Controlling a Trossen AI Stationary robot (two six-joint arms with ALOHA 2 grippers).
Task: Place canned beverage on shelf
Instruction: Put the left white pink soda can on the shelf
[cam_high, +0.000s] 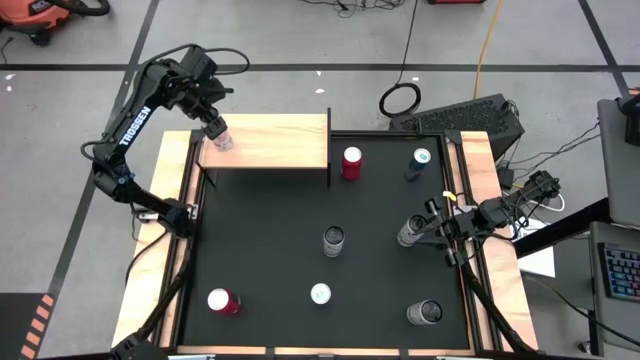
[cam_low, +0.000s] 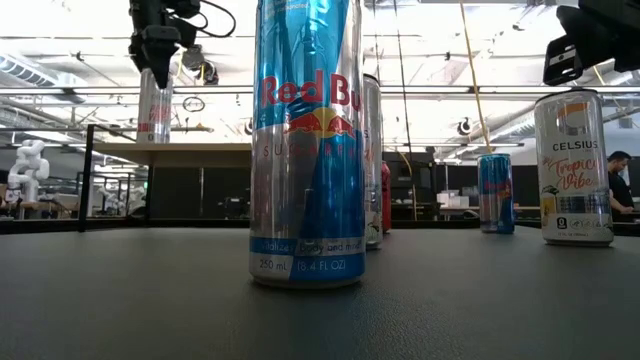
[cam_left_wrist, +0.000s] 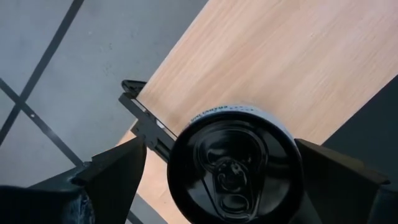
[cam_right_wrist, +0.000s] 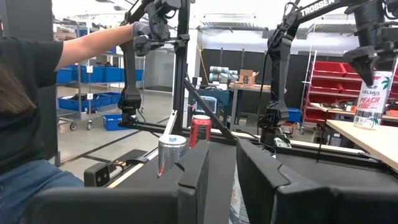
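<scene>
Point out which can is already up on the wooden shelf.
The Celsius can between the left gripper's open jaws, at the shelf's left end. Every other can stands on the black mat.

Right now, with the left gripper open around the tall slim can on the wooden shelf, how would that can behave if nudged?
The tall slim can looks tip-prone: narrow base, high body. Its smooth metal wall probably slides between the open left gripper fingers. It stands near the light wooden shelf corner, so it might fall off.

There's the can (cam_high: 220, 139), slim, white and pink, standing upright on the light wooden shelf (cam_high: 280, 142) near its left end, black lid up; the shelf sits raised at the tabletop's far-left corner.
</scene>
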